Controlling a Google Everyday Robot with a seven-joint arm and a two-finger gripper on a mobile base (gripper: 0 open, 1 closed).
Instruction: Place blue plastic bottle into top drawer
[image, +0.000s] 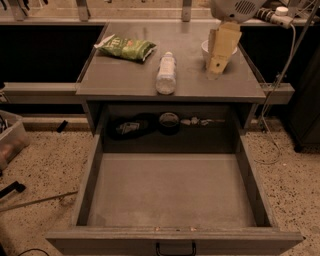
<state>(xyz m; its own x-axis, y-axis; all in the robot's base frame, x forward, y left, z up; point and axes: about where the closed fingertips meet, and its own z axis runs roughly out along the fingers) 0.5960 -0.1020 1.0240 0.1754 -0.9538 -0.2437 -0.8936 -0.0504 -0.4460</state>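
The blue plastic bottle, clear and whitish with a white cap, lies on its side on the grey cabinet top, near the middle. The top drawer is pulled fully out below, its grey floor bare, a small dark handle on its front panel. My gripper hangs over the right part of the cabinet top, in front of the white bowl, to the right of the bottle and apart from it. It holds nothing that I can see.
A green snack bag lies at the back left of the top. The dark recess under the top holds clutter. A cable hangs at the right. A bin stands on the floor at the left.
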